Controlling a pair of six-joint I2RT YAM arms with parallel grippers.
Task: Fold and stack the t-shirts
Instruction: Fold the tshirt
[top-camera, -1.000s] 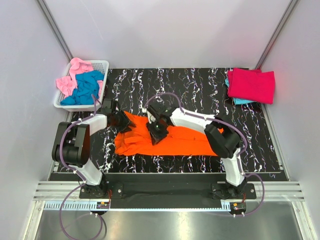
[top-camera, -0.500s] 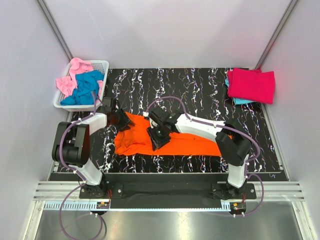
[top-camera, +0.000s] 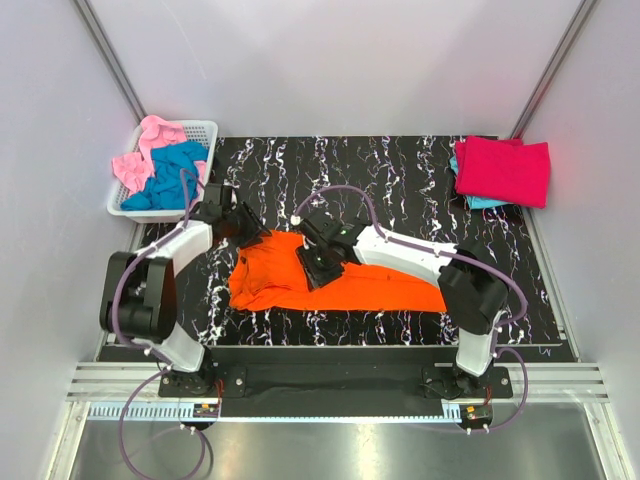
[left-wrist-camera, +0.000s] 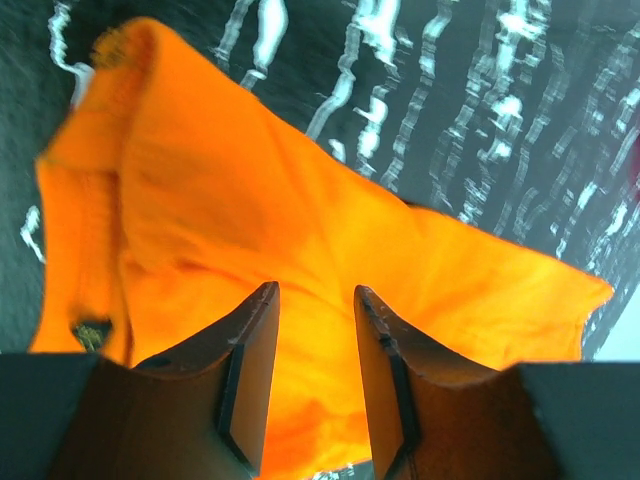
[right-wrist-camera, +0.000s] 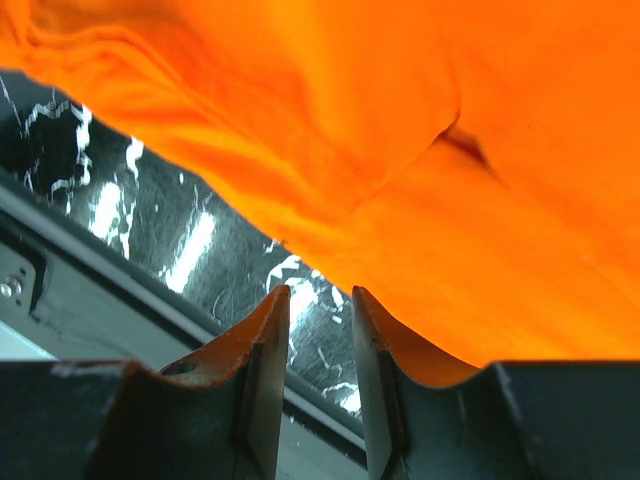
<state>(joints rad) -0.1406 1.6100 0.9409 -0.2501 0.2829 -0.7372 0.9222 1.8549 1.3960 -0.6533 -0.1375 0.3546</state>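
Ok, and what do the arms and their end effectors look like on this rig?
The left arm and right arm have white link shells and black joints, with a mauve-grey cable looping along each. The left end effector and right end effector each have two dark, curved fingers with flat inner faces. No markings show.

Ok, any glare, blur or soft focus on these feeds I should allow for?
Top external: sharp, even light, mild glare on the steel strip in front. Left wrist: orange t-shirt oversaturated, table streaks smeared. Right wrist: cloth soft, fills the upper right of the frame, table reflections bright.
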